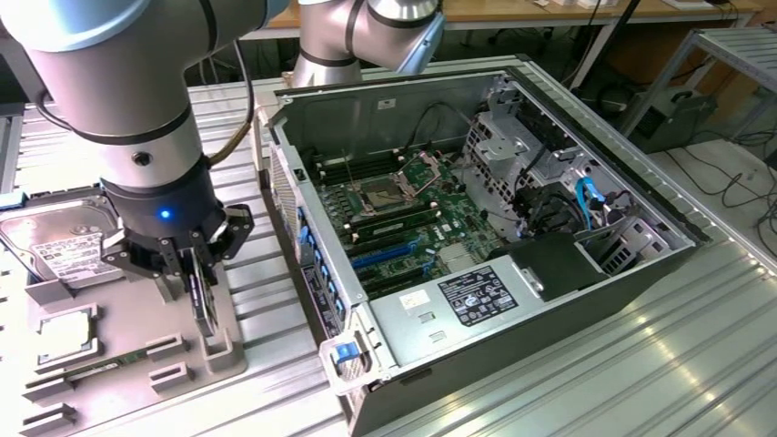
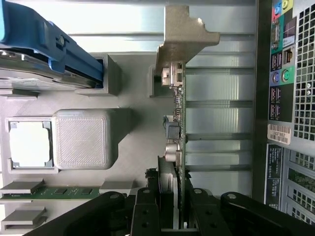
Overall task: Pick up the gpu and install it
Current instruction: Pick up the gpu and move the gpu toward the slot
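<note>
Wrist view: pincer [image 2: 172, 199] seemingly clamps the gpu [image 2: 174, 130].

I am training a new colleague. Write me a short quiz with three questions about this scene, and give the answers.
1. What do the gripper fingers clamp? A) gpu B) hard drive C) CPU chip
2. True or false: the gpu already sits inside the computer case.
3. Fill in: the gpu stands on its edge in the grey ____.
Key: 1 A; 2 false; 3 tray.
</note>
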`<state>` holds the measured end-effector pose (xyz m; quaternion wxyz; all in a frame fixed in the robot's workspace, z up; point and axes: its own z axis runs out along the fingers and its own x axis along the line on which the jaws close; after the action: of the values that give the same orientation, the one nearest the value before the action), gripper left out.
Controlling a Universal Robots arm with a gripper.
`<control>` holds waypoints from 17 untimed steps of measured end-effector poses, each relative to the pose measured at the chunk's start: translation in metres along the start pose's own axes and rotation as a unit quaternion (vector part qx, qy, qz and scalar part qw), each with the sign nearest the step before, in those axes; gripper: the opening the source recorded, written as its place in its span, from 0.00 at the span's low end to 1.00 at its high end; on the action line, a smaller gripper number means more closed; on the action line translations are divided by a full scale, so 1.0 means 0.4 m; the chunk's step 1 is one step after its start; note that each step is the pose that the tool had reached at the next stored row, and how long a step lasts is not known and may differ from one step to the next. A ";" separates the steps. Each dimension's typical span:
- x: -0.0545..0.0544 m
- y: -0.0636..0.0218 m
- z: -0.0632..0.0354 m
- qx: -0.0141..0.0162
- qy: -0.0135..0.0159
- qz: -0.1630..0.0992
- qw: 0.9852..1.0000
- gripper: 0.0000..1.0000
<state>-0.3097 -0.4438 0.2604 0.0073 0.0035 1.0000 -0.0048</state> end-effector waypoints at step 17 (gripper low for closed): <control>-0.001 -0.001 -0.053 0.000 0.000 0.000 1.000 0.28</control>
<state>-0.3095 -0.4438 0.2815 0.0075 0.0035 1.0000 -0.0046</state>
